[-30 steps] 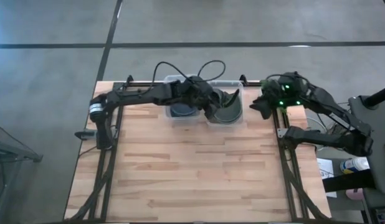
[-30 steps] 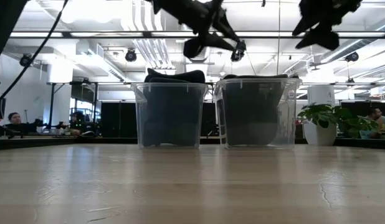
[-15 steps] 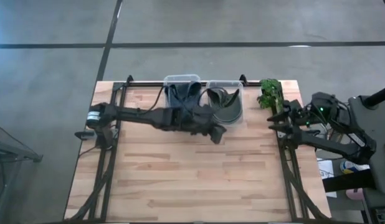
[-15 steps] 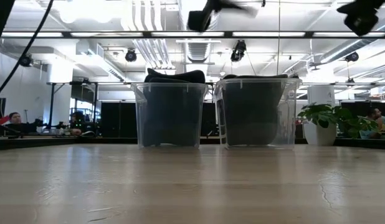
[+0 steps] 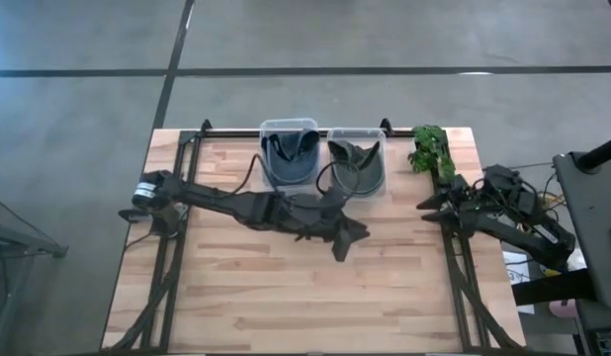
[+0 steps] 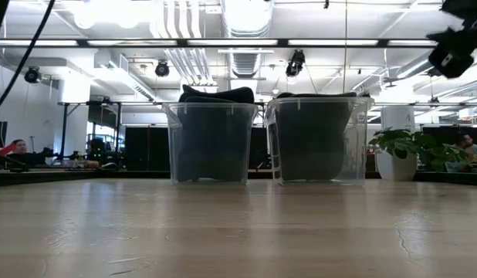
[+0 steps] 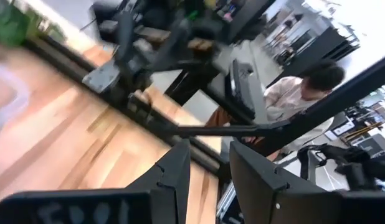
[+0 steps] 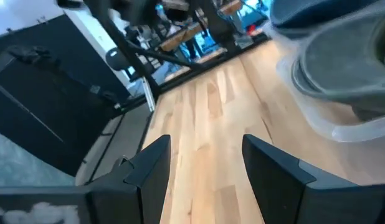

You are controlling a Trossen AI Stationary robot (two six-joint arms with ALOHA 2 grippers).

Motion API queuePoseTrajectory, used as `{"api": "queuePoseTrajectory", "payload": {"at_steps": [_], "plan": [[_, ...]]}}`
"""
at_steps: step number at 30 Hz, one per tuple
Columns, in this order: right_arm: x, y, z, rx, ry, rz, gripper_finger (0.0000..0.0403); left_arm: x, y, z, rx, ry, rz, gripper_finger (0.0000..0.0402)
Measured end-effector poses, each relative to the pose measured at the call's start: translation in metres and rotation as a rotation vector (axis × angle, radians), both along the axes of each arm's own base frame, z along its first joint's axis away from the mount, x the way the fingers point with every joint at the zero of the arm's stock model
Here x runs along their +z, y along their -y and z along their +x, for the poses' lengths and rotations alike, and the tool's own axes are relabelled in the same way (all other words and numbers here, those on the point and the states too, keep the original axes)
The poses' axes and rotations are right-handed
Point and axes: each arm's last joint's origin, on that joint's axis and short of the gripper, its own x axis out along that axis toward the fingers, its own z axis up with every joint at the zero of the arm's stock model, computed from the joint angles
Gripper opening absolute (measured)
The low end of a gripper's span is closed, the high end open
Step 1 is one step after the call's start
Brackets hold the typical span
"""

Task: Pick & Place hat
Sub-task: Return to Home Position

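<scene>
Left bin [image 5: 290,184] first: clear plastic, dark caps [image 5: 289,148] heaped inside, one poking over the rim in the low view. Now the left gripper [image 5: 345,237], out over the middle of the table [image 5: 236,297]. There's daylight between its fingers, only a narrow gap, and nothing in it. Both bins sit toward the far edge from those jaws, apart from them, and the right bin [image 5: 357,193] is the closer one. Another dark cap [image 5: 353,160] lies inside its walls. The bins stand side by side, each with its long side running toward the far edge. Past the plant [image 5: 429,148], the right gripper [image 5: 432,203] hangs by the table's right rail, fingers spread wider, empty too. The right bin shows ahead of its jaws and off to one side, farther away than from the left gripper's. I'd say the placing is finished: no cap lies between either pair of jaws, and both arms look free to fold away to rest.
</scene>
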Motion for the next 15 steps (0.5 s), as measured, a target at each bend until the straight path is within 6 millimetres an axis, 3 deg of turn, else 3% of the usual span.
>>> {"api": "queuePoseTrajectory", "payload": {"at_steps": [6,11,15], "plan": [[-0.010,0.007,0.014,0.006,0.089,-0.098,0.0194,0.011,0.015,-0.002,-0.022,0.118,0.106,0.0106],[0.009,0.011,0.022,-0.017,0.453,-0.220,0.0194,0.017,0.019,-0.002,-0.034,0.179,0.155,0.0106],[-0.001,0.015,0.029,-0.041,0.599,-0.254,0.0194,0.018,0.020,-0.002,-0.037,0.198,0.179,0.0106]]}}
